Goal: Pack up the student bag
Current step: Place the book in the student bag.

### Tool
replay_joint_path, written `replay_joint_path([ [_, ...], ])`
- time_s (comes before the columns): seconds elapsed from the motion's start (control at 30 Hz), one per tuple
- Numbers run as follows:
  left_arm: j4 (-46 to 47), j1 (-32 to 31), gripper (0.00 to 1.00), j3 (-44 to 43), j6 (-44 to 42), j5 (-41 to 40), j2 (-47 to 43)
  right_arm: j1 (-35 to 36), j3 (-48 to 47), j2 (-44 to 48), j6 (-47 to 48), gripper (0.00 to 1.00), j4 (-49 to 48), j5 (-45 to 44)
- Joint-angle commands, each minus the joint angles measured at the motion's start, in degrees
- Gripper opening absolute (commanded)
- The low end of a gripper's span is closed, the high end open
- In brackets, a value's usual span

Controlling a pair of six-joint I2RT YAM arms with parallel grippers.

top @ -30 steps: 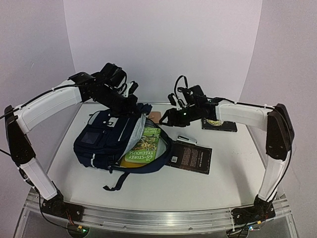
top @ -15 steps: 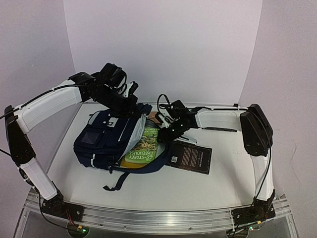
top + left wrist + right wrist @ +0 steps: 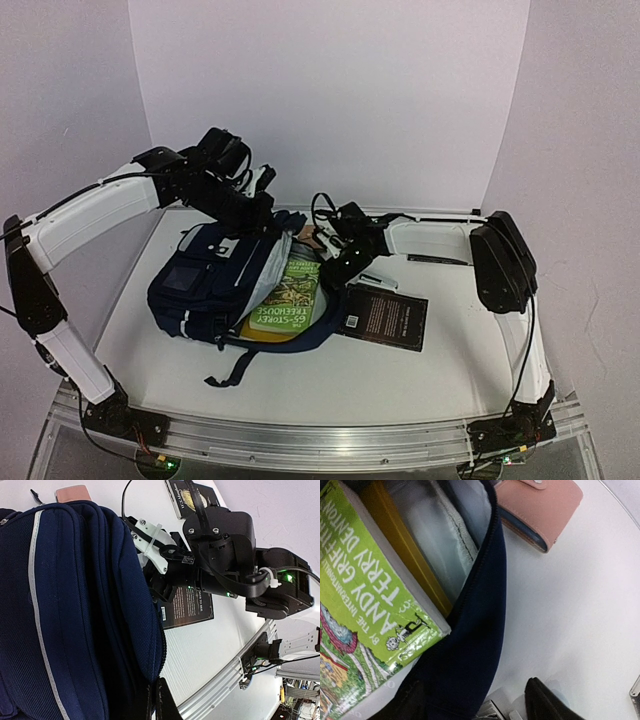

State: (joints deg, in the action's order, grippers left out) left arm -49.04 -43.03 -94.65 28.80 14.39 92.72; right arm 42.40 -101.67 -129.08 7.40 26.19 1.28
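The student bag (image 3: pixel 205 280) lies on the white worktop (image 3: pixel 400 390). It is directly under the left pincer (image 3: pixel 255 215) and just to the left of the right pincer (image 3: pixel 335 263). Its main opening is turned toward the right pincer and stands wide.

The left pincer is at the top of the bag, with its jaws together on the navy fabric there. The front part of the bag is lifted up below it. In the left wrist view the blue cloth fills the space beside the one finger (image 3: pixel 161 700) that shows.

The right pincer is at the rim of the opening, and its fingers are apart. In the right wrist view the navy rim runs up between them, but they do not press it. A strip of white worktop shows between the rim and the right finger (image 3: pixel 545 705).

To the left of this pincer, inside the bag, a green book (image 3: pixel 365 595) lies with its cover up, and a yellow book (image 3: pixel 405 550) is under it. Beyond the fingers and a little to the right, outside the bag, a pink wallet (image 3: pixel 540 505) lies on the worktop just beside the rim. On the near side of the right pincer a black book (image 3: pixel 385 318) lies flat, just beside the bag. A second black book (image 3: pixel 192 495) lies farther off, behind the right arm.
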Motion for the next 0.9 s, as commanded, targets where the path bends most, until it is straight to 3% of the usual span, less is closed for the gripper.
replay_joint_path([
  [0.0,1.53,0.22,0.0,0.0,0.12,0.27,-4.18,0.16,0.07,2.37,0.77,0.77,5.67,2.77],
  [0.23,1.52,0.22,0.0,0.27,0.61,0.9,-4.7,0.22,-0.31,7.33,-0.31,0.9,7.02,8.24],
  [0.4,1.49,0.22,0.0,0.35,0.56,0.97,-5.01,0.93,-1.63,5.4,-0.93,0.92,10.2,9.59],
  [0.6,1.66,0.22,0.0,0.19,0.61,1.13,-5.01,1.33,-0.49,2.44,1.07,0.92,11.32,4.76],
  [0.87,2.56,0.22,0.0,1.66,1.54,1.34,-6.13,1.71,-3.53,-3.27,5.53,0.78,9.31,-8.4],
])
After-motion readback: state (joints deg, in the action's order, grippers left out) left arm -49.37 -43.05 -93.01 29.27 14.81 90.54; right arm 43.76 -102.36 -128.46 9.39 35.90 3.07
